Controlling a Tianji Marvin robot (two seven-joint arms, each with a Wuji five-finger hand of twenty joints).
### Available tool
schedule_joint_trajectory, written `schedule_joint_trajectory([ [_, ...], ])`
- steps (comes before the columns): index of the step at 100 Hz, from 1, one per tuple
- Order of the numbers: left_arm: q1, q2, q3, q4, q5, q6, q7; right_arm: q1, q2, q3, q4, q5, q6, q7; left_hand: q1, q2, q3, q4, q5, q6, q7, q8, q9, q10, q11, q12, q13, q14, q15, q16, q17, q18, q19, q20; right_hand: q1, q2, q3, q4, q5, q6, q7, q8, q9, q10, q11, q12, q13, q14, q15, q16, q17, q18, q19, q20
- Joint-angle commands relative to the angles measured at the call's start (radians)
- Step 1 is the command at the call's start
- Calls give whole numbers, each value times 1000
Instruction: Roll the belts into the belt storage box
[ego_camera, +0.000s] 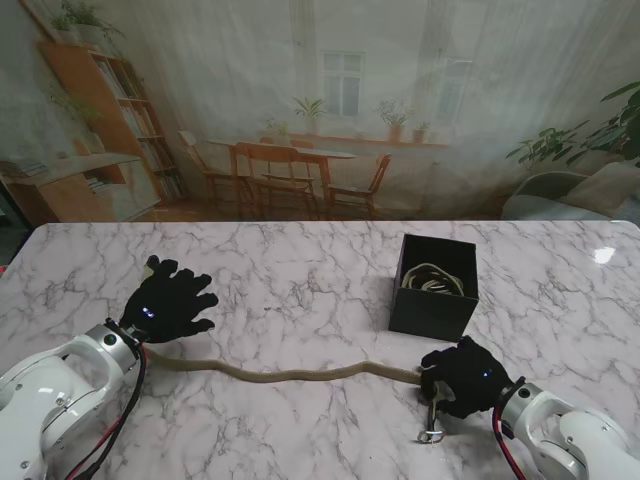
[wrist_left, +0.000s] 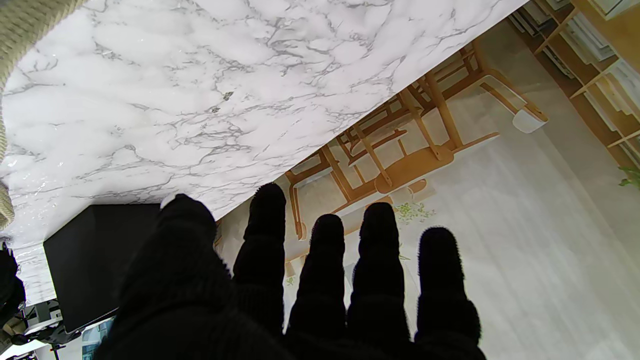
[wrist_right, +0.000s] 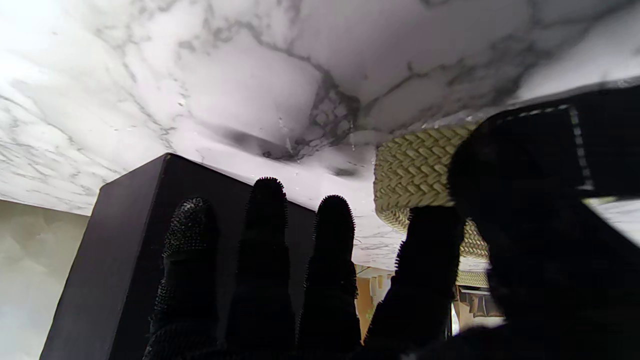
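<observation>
right hand (ego_camera: 466, 375) hides the belt (ego_camera: 290, 373) end near its buckle (ego_camera: 435, 428).

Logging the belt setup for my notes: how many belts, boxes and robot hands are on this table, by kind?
Belts: 2, one stretched on the table, one coiled in the box
Storage box: 1
Hands: 2, left hand, right hand
Total: 5

it was a staged robot test bench, not a real home: a marble-patterned table (ego_camera: 300, 290) stood before a printed backdrop (ego_camera: 300, 110) that showed a dining room with chairs, bookshelves and plants.
</observation>
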Motion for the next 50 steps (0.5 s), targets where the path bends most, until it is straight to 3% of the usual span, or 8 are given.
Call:
schedule_joint_trajectory([
  [1,-8,-5,10,6,-4,3,-19,15,-5,-14,19,1,-6,-15,-19,34,-15,-9,15,0,-17,5,-31,28,-21,-9,-25,23,-25,-12,-17,46,-28,-5,-28,1,-9,-30,56,-21,74,33,19,-41,18,8,-2,-7,-27,-10,1,4,0,7],
  [9,-12,-5,16,10,-8,6,-20,31,-7,-31,40,17,-9,-42,-18,34,-15,-9,15,2,-17,6,-32,30,-21,-9,-26,23,-25,-12,-17,46,-29,-4,-11,16,18,-20,86,8,113,5,85,-71,28,3,22,-24,-21,-10,9,3,4,5],
  [20,-12,-6,19,11,-10,9,-20,48,-8,-52,67,22,-2,-90,-18,33,-15,-9,15,1,-16,7,-35,31,-22,-9,-26,22,-24,-12,-17,45,-29,-3,31,10,102,-6,106,51,149,-11,319,-75,102,37,101,-55,7,0,44,-2,21,1],
  [27,-11,-6,20,11,-12,11,-19,52,-10,-59,74,35,1,-91,-18,34,-15,-9,16,2,-16,8,-38,30,-22,-9,-28,23,-25,-12,-17,45,-30,-2,37,7,111,-9,99,58,158,-7,458,-56,106,166,146,-78,23,18,55,-8,35,-19],
  [33,-10,-6,21,12,-12,14,-18,61,-11,-70,89,39,2,-115,-18,34,-15,-9,15,2,-16,8,-40,31,-23,-9,-29,23,-25,-12,-17,45,-30,-2,48,6,115,-9,83,51,151,17,537,-46,131,221,182,-101,41,31,71,-16,48,-20],
  [50,-10,-7,23,14,-14,19,-16,75,-13,-86,112,48,-1,-158,-16,34,-14,-8,16,3,-15,10,-46,32,-24,-10,-31,25,-24,-12,-19,45,-31,-1,86,4,133,-5,34,85,100,15,693,-57,211,281,267,-157,87,63,121,-41,83,-16],
])
